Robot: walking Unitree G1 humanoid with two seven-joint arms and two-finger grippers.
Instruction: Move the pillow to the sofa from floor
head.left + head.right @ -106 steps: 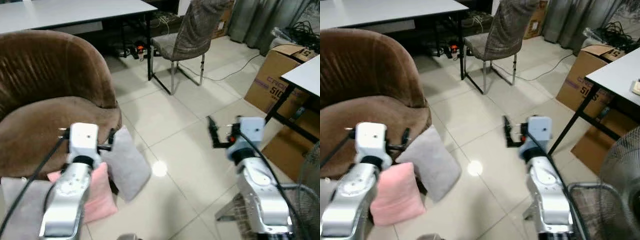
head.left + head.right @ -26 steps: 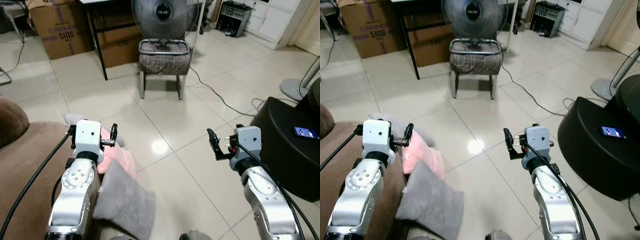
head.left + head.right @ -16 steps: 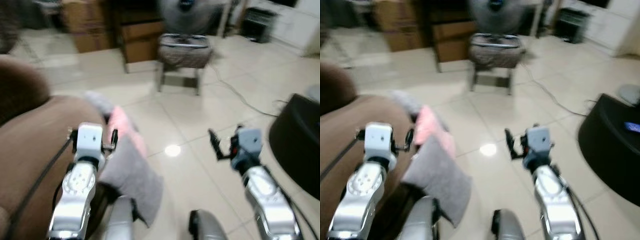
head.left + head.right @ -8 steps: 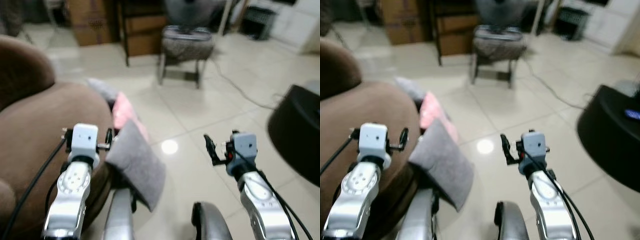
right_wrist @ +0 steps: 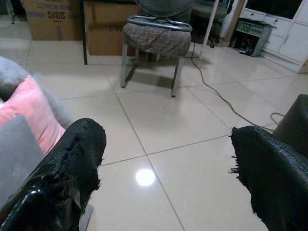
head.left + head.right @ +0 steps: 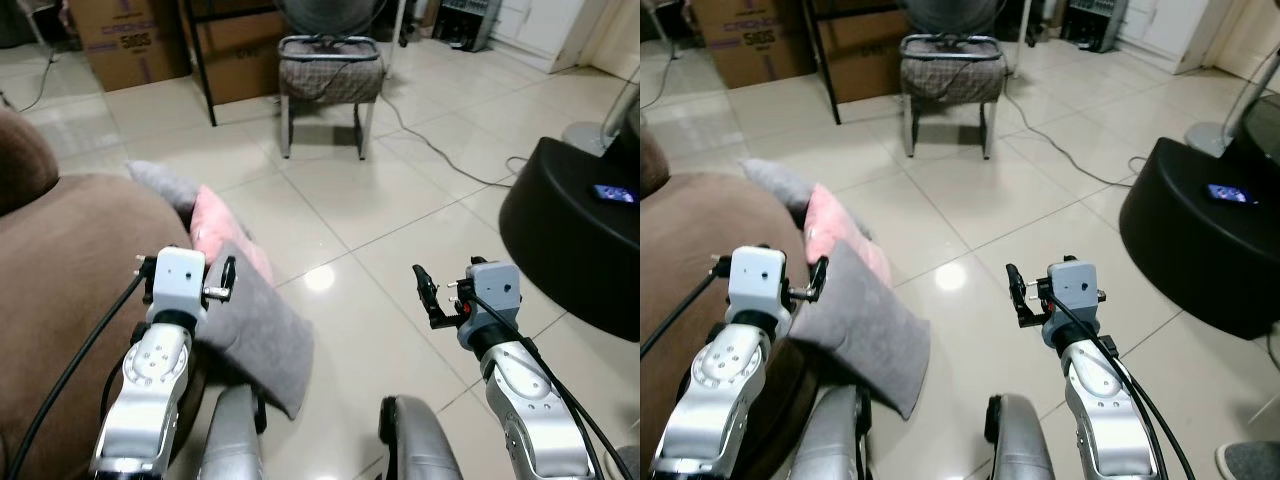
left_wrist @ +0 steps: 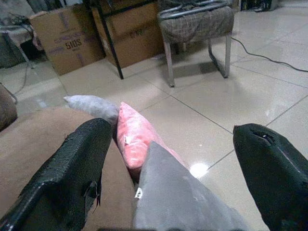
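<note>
Three pillows lean against the front of the brown sofa (image 6: 60, 270), down on the tiled floor: a large grey pillow (image 6: 255, 335) nearest me, a pink pillow (image 6: 225, 235) behind it, and another grey pillow (image 6: 160, 185) farthest back. My left gripper (image 7: 178, 144) is open and hovers just above the near grey pillow (image 7: 178, 202), at the sofa's edge, holding nothing. My right gripper (image 5: 168, 159) is open too, held out over bare floor to the right of the pillows.
A stool with a checked cushion (image 6: 320, 65) stands ahead, with cardboard boxes (image 6: 125, 40) under a black-legged table behind it. A black round seat (image 6: 575, 235) carrying a phone is at the right. A cable (image 6: 440, 140) runs across the tiles. My own legs (image 6: 420, 445) show below.
The camera has swung and steadied, so the blur is gone. Both arms hold the same pose with fingers open. The pillows still lean against the sofa.
</note>
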